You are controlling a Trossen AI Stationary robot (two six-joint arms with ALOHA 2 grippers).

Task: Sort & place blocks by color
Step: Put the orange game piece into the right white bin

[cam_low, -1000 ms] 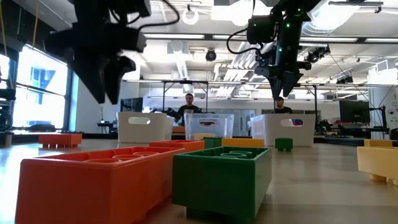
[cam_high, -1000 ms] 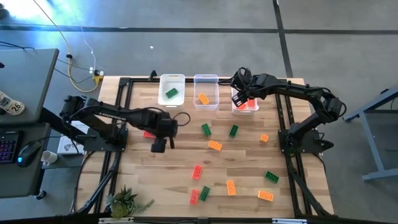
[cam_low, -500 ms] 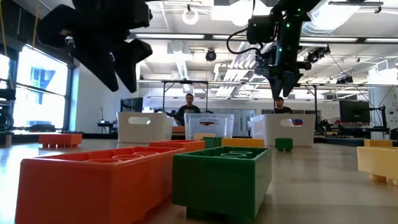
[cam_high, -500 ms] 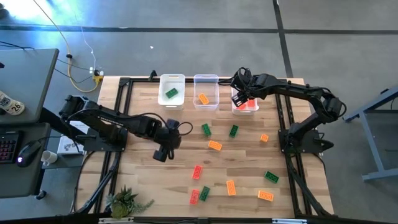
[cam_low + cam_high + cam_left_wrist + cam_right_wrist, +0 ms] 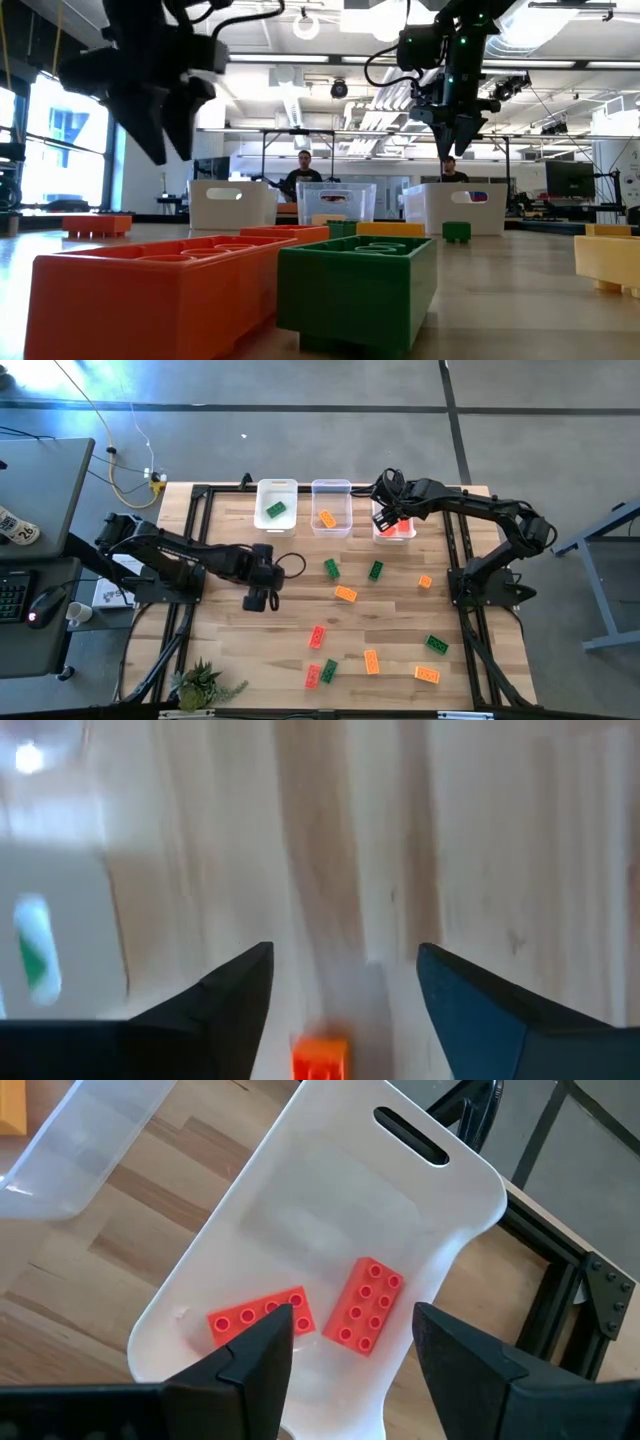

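Green, orange and red blocks lie scattered on the wooden table point(image 5: 290, 625), among them a green one point(image 5: 331, 568), an orange one point(image 5: 345, 594) and a red one point(image 5: 317, 637). My left gripper point(image 5: 258, 600) hangs open above the table's left part, pointing down. A red-orange block point(image 5: 320, 1058) lies on the wood below it, between the fingers point(image 5: 240, 985) in the left wrist view, untouched. My right gripper point(image 5: 385, 520) stands open above the right bin point(image 5: 440, 1210), where two red blocks point(image 5: 362, 1305) lie flat on the floor.
Three translucent white bins stand in a row at the far edge: the left bin point(image 5: 276, 505) holds a green block, the middle bin point(image 5: 331, 508) an orange one. A small plant point(image 5: 200, 682) sits at the near left corner. People sit beyond the table point(image 5: 305, 172).
My left gripper has swung and turned a little above the table's left part, first toward the right and near edge, then back. It stays clear of the wood. The blocks lie as before.
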